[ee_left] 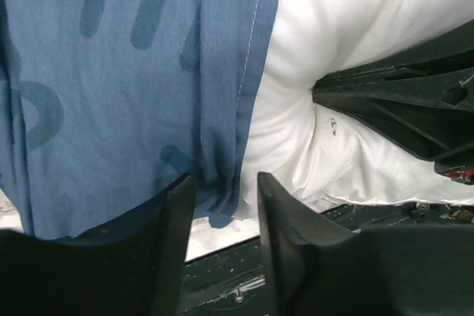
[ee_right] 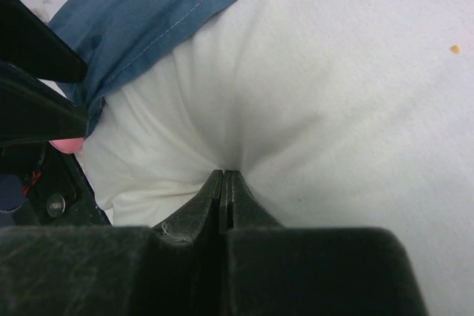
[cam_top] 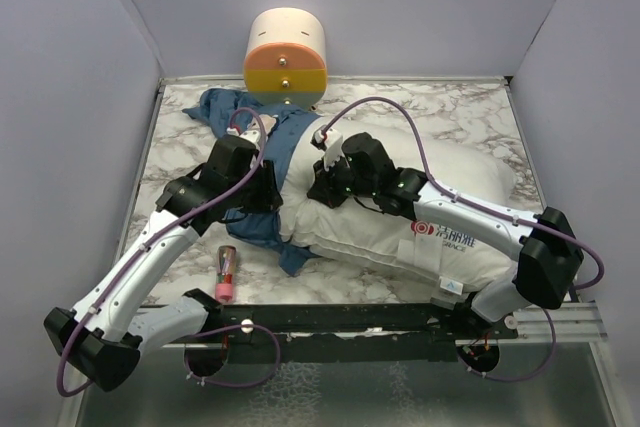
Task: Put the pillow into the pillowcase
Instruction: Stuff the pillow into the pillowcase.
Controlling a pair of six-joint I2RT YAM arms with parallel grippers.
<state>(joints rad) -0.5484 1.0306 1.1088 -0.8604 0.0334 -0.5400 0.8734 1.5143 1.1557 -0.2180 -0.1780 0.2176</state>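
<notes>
Nearest the lens, black fingers of the right tool [ee_right: 224,183], pressed fully together on a puckered fold of the large plump white fabric pillow [ee_right: 333,94]. Close by, the left tool [ee_left: 226,190], jaws partly apart, straddling the stitched hem of the blue printed cloth pillowcase [ee_left: 111,109] and, as far as can be judged, not clamping it. Step in hand, by the look of it: feeding the pillow's end into the case mouth. Only that end under blue cloth so far; most of the pillow bare on the marble-patterned bench [cam_top: 440,117], stretching toward the right arm's base. Next, probably: close the left tool on the hem, hold the mouth wide, push the pinched fold deeper with the right. Pillowcase bunched to the left, hem draped over the pillow's end and hanging between the left tool's fingers; right tool's pinch just beside that hem.
</notes>
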